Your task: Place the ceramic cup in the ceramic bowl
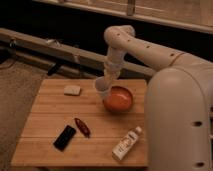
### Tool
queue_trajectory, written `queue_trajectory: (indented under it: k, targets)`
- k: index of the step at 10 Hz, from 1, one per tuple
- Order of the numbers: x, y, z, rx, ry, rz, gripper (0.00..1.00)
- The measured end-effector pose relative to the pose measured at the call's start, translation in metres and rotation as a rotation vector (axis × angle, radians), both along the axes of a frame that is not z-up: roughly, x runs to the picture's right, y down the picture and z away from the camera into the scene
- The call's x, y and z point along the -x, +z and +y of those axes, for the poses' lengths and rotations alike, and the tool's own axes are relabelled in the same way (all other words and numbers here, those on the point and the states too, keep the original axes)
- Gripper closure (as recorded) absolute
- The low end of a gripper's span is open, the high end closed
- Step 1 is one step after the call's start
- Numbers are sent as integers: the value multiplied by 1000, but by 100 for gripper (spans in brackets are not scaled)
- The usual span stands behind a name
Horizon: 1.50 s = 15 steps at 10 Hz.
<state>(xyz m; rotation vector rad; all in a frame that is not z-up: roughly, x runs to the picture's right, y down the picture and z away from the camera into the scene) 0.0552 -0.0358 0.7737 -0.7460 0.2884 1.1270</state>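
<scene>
The white ceramic cup (pixel 102 85) hangs at the end of my arm, tilted, just over the left rim of the ceramic bowl (pixel 119 99). The bowl is round and orange-red and stands on the wooden table (pixel 50 115) right of centre. My gripper (pixel 107 80) points down from the wrist and is shut on the cup. The arm's large white body fills the right side of the view and hides the table's right edge.
A small pale block (pixel 72 90) lies at the back left of the table. A black phone (pixel 64 137) and a red object (pixel 82 126) lie at the front left, and a white bottle (pixel 126 143) lies at the front right. A dark rail runs behind the table.
</scene>
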Motion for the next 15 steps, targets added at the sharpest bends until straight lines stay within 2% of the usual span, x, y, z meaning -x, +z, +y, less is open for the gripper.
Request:
queue_trajectory:
  k: [1, 3, 5, 6, 8, 10, 13, 15]
  targets:
    - [-20, 2, -4, -5, 33, 30, 100]
    - [-41, 8, -11, -9, 68, 62, 100]
    - [-40, 12, -8, -2, 57, 66, 99]
    - [-32, 19, -6, 3, 55, 69, 93]
    - [-9, 39, 6, 23, 57, 63, 73]
    - [-6, 53, 31, 63, 56, 70, 51]
    - [-12, 67, 59, 95, 71, 79, 23]
    - [-20, 66, 66, 103, 93, 89, 20]
